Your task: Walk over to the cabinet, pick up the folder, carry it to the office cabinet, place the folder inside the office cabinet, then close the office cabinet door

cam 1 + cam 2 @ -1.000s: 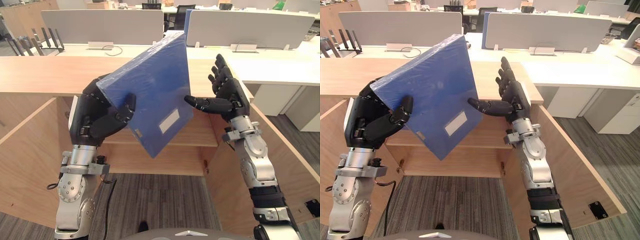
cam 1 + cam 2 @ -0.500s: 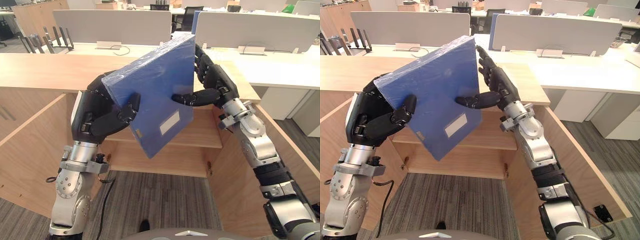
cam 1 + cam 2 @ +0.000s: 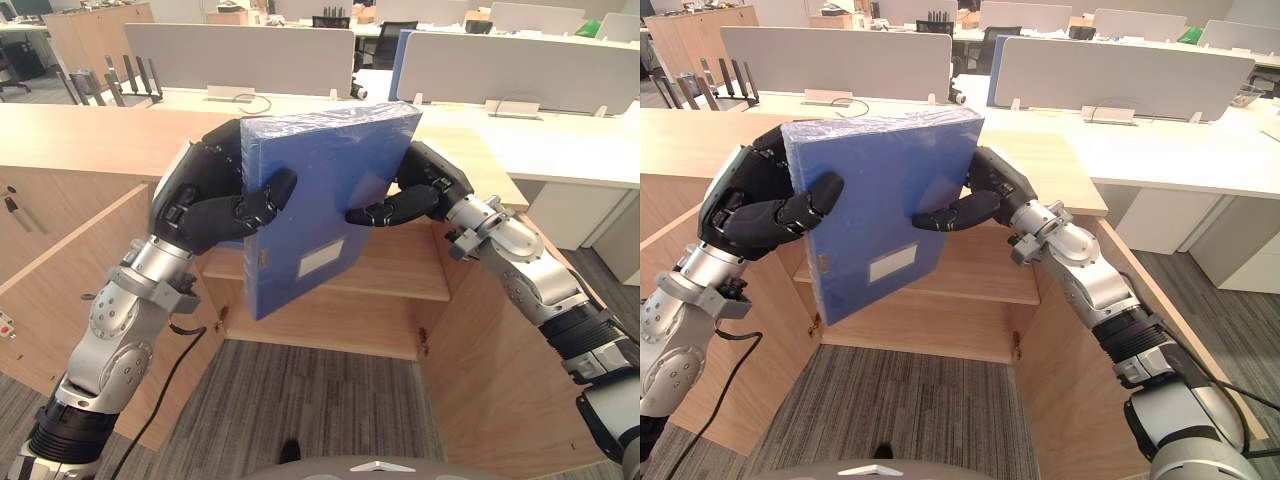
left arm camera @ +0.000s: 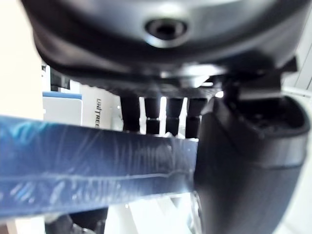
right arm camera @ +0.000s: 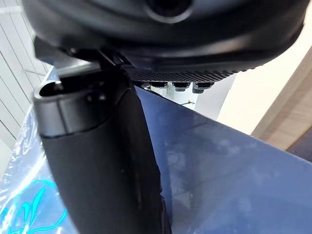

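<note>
Since one second ago the right hand (image 3: pixel 425 188) has closed in from open air onto the right edge of the folder (image 3: pixel 325 200), and the folder has swung from a steep tilt to nearly upright.

Present state, head views: the blue folder sits at centre frame, in front of the wooden top of the office cabinet (image 3: pixel 90 140) and above its opening. The left hand (image 3: pixel 205 205) clamps the folder's left edge, thumb across the front face and fingers behind. The right hand pinches the opposite edge the same way. Both wrist views confirm fingers behind and thumb in front.

Both cabinet doors stand open: left door (image 3: pixel 60 290) at lower left, right door (image 3: pixel 500 350) at lower right. The inner shelf (image 3: pixel 400 275) is visible below the folder.

Assessment: carrying appears complete; placement is in hand. The next move calls for lowering the folder between the doors and pushing it inward onto the shelf. Clearance under the cabinet top looks tight, so some tilting may be needed. Door closing remains outstanding.
</note>
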